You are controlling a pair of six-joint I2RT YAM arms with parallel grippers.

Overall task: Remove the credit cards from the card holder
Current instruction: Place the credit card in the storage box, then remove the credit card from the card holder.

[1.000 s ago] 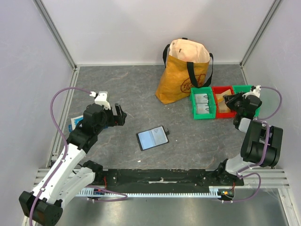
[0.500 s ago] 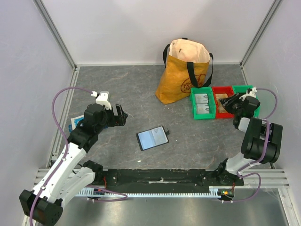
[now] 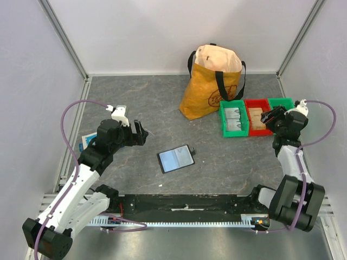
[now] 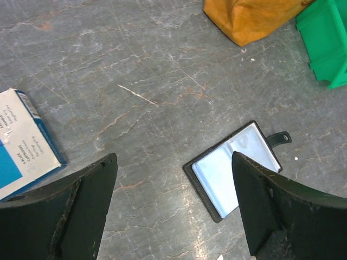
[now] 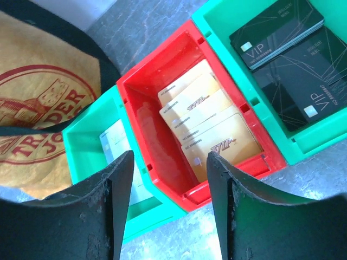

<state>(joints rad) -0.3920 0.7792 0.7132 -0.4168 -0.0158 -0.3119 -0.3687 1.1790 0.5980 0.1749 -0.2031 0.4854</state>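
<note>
Grey marbled table (image 3: 162, 103); the right wrist view shows gold VIP cards (image 5: 209, 127) in the red bin (image 5: 149, 127) beyond the spread right gripper (image 5: 169, 156). Open card holder (image 3: 176, 158), pale credit card (image 4: 230, 176) showing, lies lower right of the wide, empty left gripper (image 3: 139, 132).

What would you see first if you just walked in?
The big orange bag at the back jumps out first. Beside it, a red bin sits between green bins, all holding cards. In the middle lies the open black card holder, a pale card showing.
</note>
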